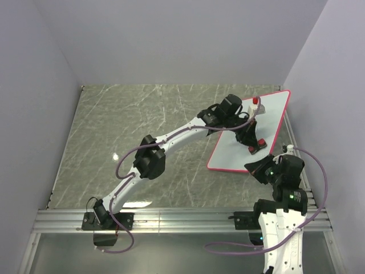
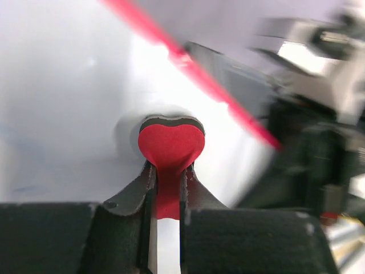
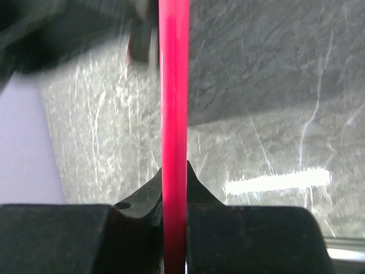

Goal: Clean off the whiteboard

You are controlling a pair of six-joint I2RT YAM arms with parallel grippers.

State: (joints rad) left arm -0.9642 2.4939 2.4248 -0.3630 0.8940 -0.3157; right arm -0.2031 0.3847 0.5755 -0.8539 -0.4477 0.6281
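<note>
Right hand (image 3: 174, 178) clamps the board (image 1: 272, 111) edge (steadying it); left hand (image 2: 167, 171) pinches the eraser (image 2: 171, 142) onto its face.

— Any way in to the whiteboard (image 1: 271, 114)?
— Not from its left: the left arm (image 1: 182, 132) lies across there, the left gripper (image 1: 255, 146) holding the eraser (image 2: 171, 145) down on it. The right gripper (image 1: 254, 167) pinches its near rim, and the side wall (image 1: 328, 85) stands just beside its right edge.
— Open room?
— Only the tabletop (image 1: 125, 125) left of it.
</note>
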